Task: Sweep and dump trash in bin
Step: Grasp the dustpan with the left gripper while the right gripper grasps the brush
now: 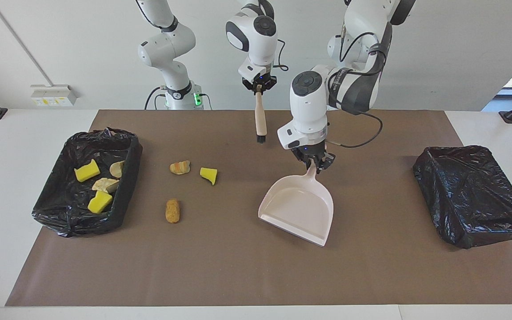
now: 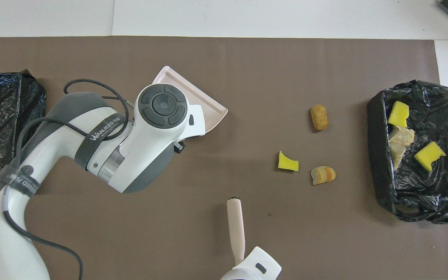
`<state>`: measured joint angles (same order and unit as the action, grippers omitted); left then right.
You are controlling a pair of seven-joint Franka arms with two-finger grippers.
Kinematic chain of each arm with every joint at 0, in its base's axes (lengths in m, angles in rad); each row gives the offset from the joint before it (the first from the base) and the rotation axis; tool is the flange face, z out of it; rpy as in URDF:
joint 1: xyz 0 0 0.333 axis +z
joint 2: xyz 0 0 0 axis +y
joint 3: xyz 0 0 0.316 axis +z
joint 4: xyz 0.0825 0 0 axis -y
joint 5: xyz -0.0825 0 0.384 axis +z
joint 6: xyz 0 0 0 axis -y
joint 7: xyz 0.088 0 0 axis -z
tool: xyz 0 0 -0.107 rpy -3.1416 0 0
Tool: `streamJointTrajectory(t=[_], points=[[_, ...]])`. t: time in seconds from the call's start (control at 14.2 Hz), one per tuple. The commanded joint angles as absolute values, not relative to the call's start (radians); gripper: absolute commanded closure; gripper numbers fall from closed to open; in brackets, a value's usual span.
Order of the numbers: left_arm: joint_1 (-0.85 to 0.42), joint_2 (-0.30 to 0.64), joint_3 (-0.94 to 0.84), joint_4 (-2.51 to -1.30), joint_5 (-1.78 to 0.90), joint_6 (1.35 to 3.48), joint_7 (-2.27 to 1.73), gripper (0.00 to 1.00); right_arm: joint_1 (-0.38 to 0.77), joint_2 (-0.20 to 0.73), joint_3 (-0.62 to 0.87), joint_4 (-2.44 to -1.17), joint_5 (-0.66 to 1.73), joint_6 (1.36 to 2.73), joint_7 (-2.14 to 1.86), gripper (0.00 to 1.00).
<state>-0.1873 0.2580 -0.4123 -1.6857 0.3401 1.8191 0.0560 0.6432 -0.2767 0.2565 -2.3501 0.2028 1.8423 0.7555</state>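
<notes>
Three pieces of trash [image 1: 188,180] lie loose on the brown surface [image 1: 238,275] just beside the bin [image 1: 47,212] at the right arm's end, which already holds four more. To sweep well, the left claw [image 1: 314,165], clamped on the dustpan [image 1: 298,209] handle, should set its lip flat near the pieces, facing them, while the right claw [image 1: 258,88], clamped on the brush [image 1: 260,119], pushes them in. The left arm's strap reads "WANJEED".

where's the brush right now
The brush hangs bristles down from the right gripper, over the mat's edge nearest the robots, beside the left gripper holding the dustpan.
</notes>
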Motion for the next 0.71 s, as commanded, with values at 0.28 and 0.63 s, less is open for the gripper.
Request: streamJointTrajectory(t=[0.28, 0.63], points=[[-0.172, 0.158, -0.411, -1.831, 0.211, 1.841, 0.604, 1.0, 0.378, -0.33, 0.265, -2.378, -0.115, 1.732, 0.606, 1.0], [-0.195, 0.204, -0.42, -1.848, 0.212, 1.965, 0.649, 1.0, 0.143, -0.334, 0.267, -2.457, -0.244, 1.776, 0.438, 1.0]])
